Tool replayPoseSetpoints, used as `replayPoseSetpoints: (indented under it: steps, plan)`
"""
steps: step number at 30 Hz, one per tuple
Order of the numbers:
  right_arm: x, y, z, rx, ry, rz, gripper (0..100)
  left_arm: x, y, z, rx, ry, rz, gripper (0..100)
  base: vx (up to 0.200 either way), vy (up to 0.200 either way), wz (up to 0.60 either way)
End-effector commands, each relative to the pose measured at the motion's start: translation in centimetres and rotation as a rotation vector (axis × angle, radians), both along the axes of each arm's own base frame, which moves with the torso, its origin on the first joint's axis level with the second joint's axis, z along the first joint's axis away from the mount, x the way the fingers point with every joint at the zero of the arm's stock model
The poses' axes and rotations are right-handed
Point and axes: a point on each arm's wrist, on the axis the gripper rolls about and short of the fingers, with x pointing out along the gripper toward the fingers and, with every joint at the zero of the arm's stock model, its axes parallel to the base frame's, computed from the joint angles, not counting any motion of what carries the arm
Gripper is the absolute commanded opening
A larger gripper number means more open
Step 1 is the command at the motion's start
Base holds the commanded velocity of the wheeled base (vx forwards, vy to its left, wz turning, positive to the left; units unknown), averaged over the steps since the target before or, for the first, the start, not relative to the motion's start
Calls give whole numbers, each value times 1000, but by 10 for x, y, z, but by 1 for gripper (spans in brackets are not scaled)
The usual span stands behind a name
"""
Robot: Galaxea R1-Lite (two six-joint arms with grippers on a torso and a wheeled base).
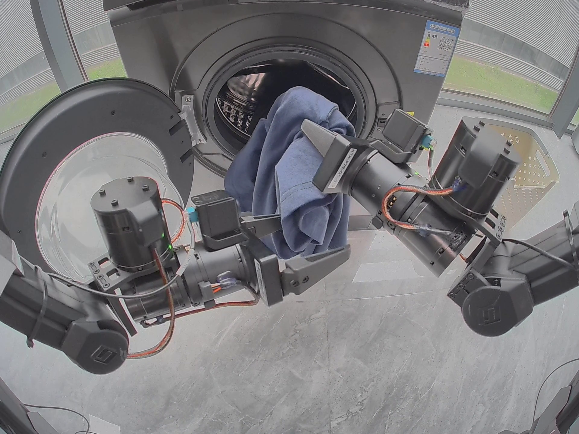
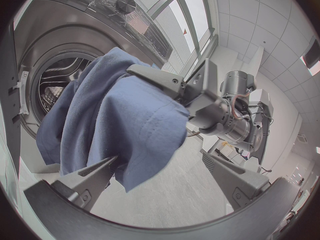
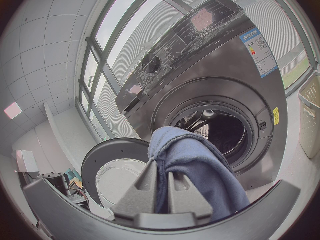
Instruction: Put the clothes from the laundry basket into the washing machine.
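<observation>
A dark blue garment (image 1: pixel 289 170) hangs in front of the washing machine's (image 1: pixel 386 49) open drum (image 1: pixel 241 100). My right gripper (image 1: pixel 309 129) is shut on its upper fold; in the right wrist view the right gripper (image 3: pixel 165 184) has both fingers pressed together with the blue garment (image 3: pixel 196 164) between them. My left gripper (image 1: pixel 313 234) stands open below, with the garment's lower end hanging between its fingers. In the left wrist view the blue garment (image 2: pixel 133 117) hangs behind one finger of the left gripper (image 2: pixel 160 157). The laundry basket (image 1: pixel 534 170) stands at the right.
The machine's round door (image 1: pixel 90 164) is swung fully open to the left, beside my left arm. The beige laundry basket (image 3: pixel 310 117) stands on the grey tiled floor (image 1: pixel 338 357) right of the machine. Windows run behind the machine.
</observation>
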Motion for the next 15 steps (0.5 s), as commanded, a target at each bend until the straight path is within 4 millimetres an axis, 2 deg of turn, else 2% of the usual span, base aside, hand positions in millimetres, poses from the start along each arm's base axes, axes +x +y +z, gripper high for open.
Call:
replayPoseSetpoints:
  steps: [1, 7, 14, 15]
  plan:
    - [0, 0, 0, 0, 0, 0, 0, 8, -6, -5, 7, 9, 5, 100, 0, 0, 0]
    - [-1, 1, -2, -3, 6, 3, 0, 30, -17, -8, -24, -19, 75, 100, 0, 0, 0]
    - [-4, 2, -1, 6, -4, 8, 0, 37, -21, -5, -58, -25, 133, 100, 0, 0, 0]
    - [-3, 2, -1, 8, -6, 8, 0, 37, -21, -4, -59, -26, 137, 0, 0, 0, 0]
